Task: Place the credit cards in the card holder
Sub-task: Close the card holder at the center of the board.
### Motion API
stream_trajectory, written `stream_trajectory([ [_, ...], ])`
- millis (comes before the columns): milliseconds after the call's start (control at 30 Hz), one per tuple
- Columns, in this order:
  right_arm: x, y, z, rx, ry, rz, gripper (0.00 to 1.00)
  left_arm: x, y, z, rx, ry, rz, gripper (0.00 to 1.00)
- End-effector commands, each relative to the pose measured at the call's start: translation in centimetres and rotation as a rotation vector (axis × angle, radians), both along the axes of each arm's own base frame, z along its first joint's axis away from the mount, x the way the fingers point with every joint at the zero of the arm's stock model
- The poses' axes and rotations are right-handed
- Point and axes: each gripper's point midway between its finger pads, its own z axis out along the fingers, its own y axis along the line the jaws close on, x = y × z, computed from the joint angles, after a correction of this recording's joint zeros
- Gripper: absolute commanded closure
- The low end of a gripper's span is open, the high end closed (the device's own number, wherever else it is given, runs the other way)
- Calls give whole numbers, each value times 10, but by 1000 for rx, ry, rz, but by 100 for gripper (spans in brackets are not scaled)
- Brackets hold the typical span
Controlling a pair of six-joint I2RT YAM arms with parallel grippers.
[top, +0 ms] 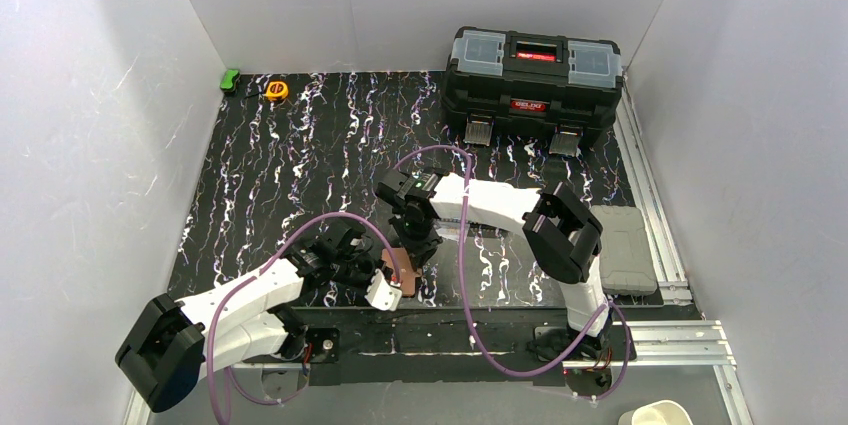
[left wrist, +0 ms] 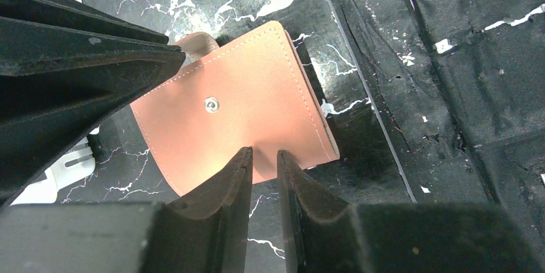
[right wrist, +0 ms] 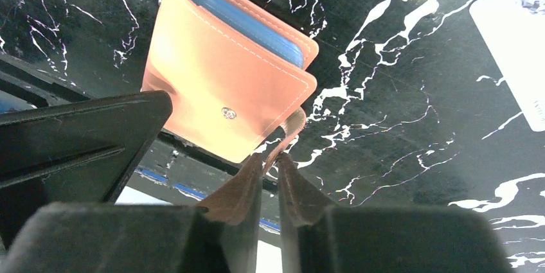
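Note:
The salmon-pink card holder [left wrist: 244,103] is folded, snap stud facing up, near the table's front edge between both arms [top: 400,267]. My left gripper [left wrist: 263,155] is shut on its lower edge, fingertips pinching the leather. My right gripper [right wrist: 270,159] is shut on the holder's snap tab [right wrist: 292,125], which runs between its fingertips. A light blue credit card [right wrist: 247,24] shows inside the holder's open side. A pale card [right wrist: 514,61] lies flat on the black marbled mat to the right. Other credit cards are out of view.
A black toolbox [top: 533,80] stands at the back right. An orange tape measure [top: 276,90] and a green object [top: 231,78] sit at the back left. A grey pad [top: 625,245] and metal rails [top: 650,205] lie along the right side.

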Motion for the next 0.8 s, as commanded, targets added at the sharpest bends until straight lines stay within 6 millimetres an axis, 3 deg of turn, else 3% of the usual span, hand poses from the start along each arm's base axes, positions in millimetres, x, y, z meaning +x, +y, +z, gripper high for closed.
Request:
stream_trajectory([
  [0,5,5,10,17,-32,-18,84,-9,2,-3,-2,25,-21,80],
  [200,4,3,12,21,-33,-29,99,-10,1,-3,-3,28,-25,80],
  [400,3,8,14,45,-28,-36,99,-10,1,-3,-4,26,-27,80],
  [600,-1,26,21,145,7,-36,99,-11,1,-3,-5,27,-25,80],
  [767,-2,29,8,137,42,-31,99,-10,1,-2,-7,25,-26,80],
])
